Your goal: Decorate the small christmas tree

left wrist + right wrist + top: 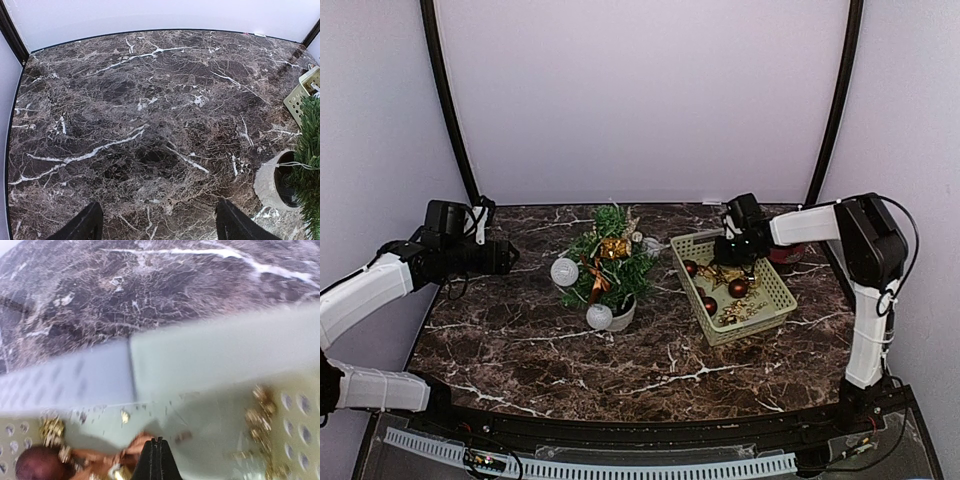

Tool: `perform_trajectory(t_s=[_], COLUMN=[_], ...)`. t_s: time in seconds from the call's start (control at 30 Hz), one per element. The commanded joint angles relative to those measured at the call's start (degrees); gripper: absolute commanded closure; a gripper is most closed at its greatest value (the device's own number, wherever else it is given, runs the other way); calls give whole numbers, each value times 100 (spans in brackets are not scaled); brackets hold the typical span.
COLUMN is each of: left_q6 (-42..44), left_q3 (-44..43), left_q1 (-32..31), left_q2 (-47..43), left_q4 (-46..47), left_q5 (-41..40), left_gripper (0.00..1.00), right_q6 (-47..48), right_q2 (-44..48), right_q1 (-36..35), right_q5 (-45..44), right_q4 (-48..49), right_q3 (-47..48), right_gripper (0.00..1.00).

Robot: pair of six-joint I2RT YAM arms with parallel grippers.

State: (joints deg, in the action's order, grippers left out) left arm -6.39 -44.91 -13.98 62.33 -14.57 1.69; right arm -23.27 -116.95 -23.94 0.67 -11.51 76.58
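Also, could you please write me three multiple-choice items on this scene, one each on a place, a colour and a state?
1. On which side of the small christmas tree is the pale green basket? A) its left B) its right C) behind it
2. What colour are the round baubles in the basket? A) blue B) dark red C) bright green
3. How is the left gripper? A) open and empty B) shut on a bauble C) shut on a branch
Key: 1 B, the basket sits on the right arm's side in the top view; 2 B, they look dark red from above; 3 A, its jaws stand wide apart with nothing between.
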Motion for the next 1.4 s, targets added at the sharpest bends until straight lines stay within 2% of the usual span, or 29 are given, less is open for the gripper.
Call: perform_trajectory(t_s=[0.0,0.2,0.37,0.47,0.5,0.77,0.97,1.27,1.37], left_q6=[78,76,61,54,58,58,58,56,59], left_q3=[78,78,70,71,74,54,53,72,79], left_q1=[53,62,62,62,62,62,62,62,62], left_q2=[-153,-206,-224,-236,-244,-227,-237,-326,-363], left_q4=[128,138,139,143,146,154,155,190,191], left_q5=[-79,-39,41,63,70,150,188,206,200], left_gripper=[20,20,20,20,20,20,20,20,20], right_q6=[-134,-167,-15,12,20,115,90,-168,-294], right_q2=[1002,1527,1022,732,633,-165,-568,-856,-972], right_q1=[26,30,11,-95,-132,-475,-651,-717,-715], right_q5=[-352,-376,178,125,72,-819,-1588,-1863,-1872], right_q4=[563,603,198,31,-54,-780,-1347,-1623,-1756], right_q3=[-496,-919,-467,-246,-162,731,1174,1321,1433], right_gripper=[100,100,100,80,76,64,64,65,68])
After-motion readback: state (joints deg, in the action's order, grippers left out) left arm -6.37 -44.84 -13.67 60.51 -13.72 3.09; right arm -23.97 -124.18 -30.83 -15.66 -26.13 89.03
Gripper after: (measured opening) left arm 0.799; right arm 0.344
